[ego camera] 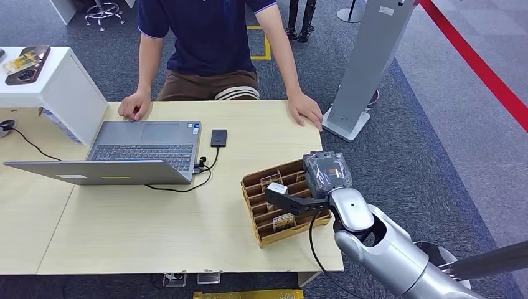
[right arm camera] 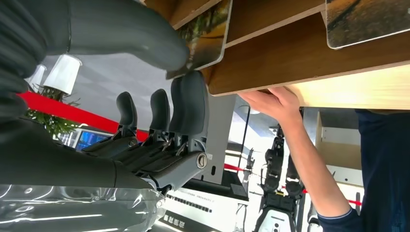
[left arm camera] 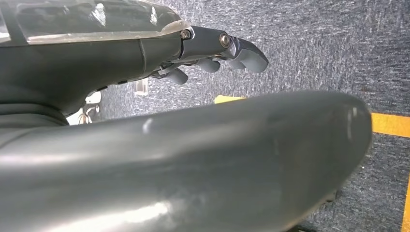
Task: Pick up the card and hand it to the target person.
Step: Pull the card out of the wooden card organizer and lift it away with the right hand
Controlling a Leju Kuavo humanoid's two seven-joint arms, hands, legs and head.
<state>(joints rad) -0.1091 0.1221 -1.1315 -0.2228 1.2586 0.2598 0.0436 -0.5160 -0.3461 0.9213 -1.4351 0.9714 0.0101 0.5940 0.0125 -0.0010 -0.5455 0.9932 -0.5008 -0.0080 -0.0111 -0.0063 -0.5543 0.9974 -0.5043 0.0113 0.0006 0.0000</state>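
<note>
A wooden card rack (ego camera: 274,234) stands near the right front corner of the table (ego camera: 155,218), with several cards in its slots. My right hand (ego camera: 324,174) reaches over the rack from the right. In the right wrist view, the thumb and a finger of my right hand (right arm camera: 145,101) pinch a picture card (right arm camera: 205,34) that stands at a slot of the rack (right arm camera: 290,58). The card (ego camera: 278,187) shows its picture face at the fingertips. The target person (ego camera: 212,37) sits across the table, both hands resting on it. My left hand (left arm camera: 212,48) hangs by my side, holding nothing.
An open laptop (ego camera: 143,149) and a small black device (ego camera: 218,137) on a cable lie left of the rack. The person's nearer hand (ego camera: 305,111) rests at the table's far right edge. A white box (ego camera: 56,87) stands far left, and a grey stand (ego camera: 367,68) on the floor.
</note>
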